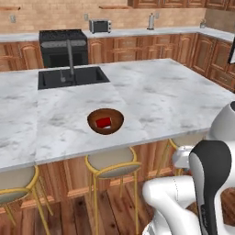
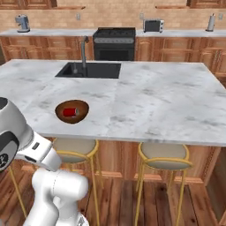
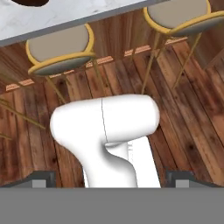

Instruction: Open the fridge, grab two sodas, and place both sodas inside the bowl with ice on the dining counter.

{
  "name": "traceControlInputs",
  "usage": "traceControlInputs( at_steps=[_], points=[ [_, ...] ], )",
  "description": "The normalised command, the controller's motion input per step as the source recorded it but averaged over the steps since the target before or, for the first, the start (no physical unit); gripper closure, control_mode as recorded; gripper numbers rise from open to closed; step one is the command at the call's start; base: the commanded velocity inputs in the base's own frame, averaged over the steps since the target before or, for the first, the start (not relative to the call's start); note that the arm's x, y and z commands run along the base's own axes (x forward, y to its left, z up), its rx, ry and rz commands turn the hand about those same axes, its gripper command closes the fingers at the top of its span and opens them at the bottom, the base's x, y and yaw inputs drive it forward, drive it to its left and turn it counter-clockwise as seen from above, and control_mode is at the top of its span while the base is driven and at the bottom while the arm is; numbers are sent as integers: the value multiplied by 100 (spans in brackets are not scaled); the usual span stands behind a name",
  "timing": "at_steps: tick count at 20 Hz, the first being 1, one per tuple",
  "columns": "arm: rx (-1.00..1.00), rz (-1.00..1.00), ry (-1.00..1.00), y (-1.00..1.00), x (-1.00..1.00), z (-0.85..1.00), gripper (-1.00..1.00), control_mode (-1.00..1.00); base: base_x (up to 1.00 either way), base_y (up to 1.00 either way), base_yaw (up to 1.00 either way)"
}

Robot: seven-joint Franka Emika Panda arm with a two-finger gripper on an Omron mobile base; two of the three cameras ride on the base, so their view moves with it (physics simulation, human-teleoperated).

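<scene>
Soda number one, the red soda (image 1: 103,122), lies inside the bowl (image 1: 115,125). The bowl is round, brown and wooden, and it sits on the dining counter (image 1: 156,101) near the front edge. In the right base view the red soda (image 2: 69,111) shows in the same bowl (image 2: 82,110), at the left part of the dining counter (image 2: 154,101).

A black sink (image 1: 73,76) with a tall tap (image 1: 70,57) is set in the marble behind the bowl, on the far side. Past the island stands a black oven range (image 1: 63,47) against the far wall. A toaster (image 1: 100,25) sits on the wall counter just to the right of it.

Stools with yellow legs stand under the near edge of the island. One stool (image 1: 112,164) is right below the bowl.

The gripper (image 3: 112,180) hangs low, in front of the island, looking down at the wooden floor (image 3: 183,113) and at two stools (image 3: 61,50). Its two dark finger tips (image 3: 43,178) stand far apart, at the two sides of the hand view. Nothing is between them, so the gripper holds nothing.
</scene>
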Motion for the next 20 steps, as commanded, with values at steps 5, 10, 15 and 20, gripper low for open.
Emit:
traceControlInputs(
  at_steps=[5,10,15,20],
  points=[
    [0,0,0,0,0,0,-100,100,-20,-100,-1],
    [0,0,0,0,0,0,-100,100,0,-100,-1],
    [0,0,0,0,0,0,-100,100,0,-100,0],
    [0,0,0,0,0,0,-100,100,2,-100,0]
  ],
)
